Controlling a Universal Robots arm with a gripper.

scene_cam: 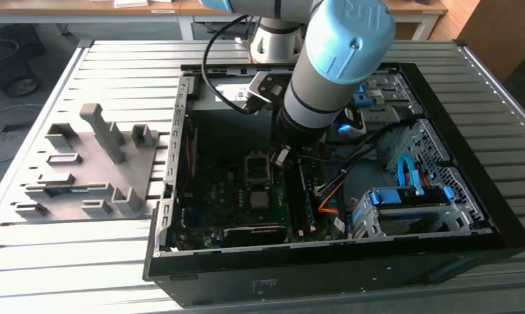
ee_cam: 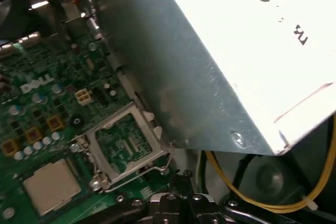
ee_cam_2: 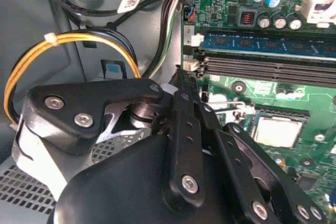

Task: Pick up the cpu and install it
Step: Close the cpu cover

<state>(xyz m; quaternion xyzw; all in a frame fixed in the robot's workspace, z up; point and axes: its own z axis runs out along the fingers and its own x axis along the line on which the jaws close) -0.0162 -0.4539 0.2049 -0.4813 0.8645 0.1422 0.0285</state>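
A slatted metal table (scene_cam: pixel 61 275) carries an open computer case (scene_cam: pixel 332 261), and the blue-and-grey arm (scene_cam: pixel 332 65) reaches down into it. The gripper (scene_cam: pixel 282 157) hangs over the green circuit board (ee_cam: pixel 47 103). In both wrist views its black fingers (ee_cam_2: pixel 181 108) look pressed together at the tips, with nothing between them.

The grey power-supply box (ee_cam: pixel 236 51) stands right beside the fingers, and a bundle of yellow wires (ee_cam_2: pixel 31 72) loops past on the same side. The socket's open metal frame, a square with bare board seen through it and a thin lever, lies near the fingertips on the board side. In the exterior view it is the dark square (scene_cam: pixel 256 163) just beside the gripper.

The cpu (ee_cam: pixel 44 184), a small flat silvery square, lies flat in the socket just past the open frame, farther from the fingertips than the frame and not touched by them. It also shows in the exterior view (scene_cam: pixel 260 199) and the second wrist view (ee_cam_2: pixel 276 131).
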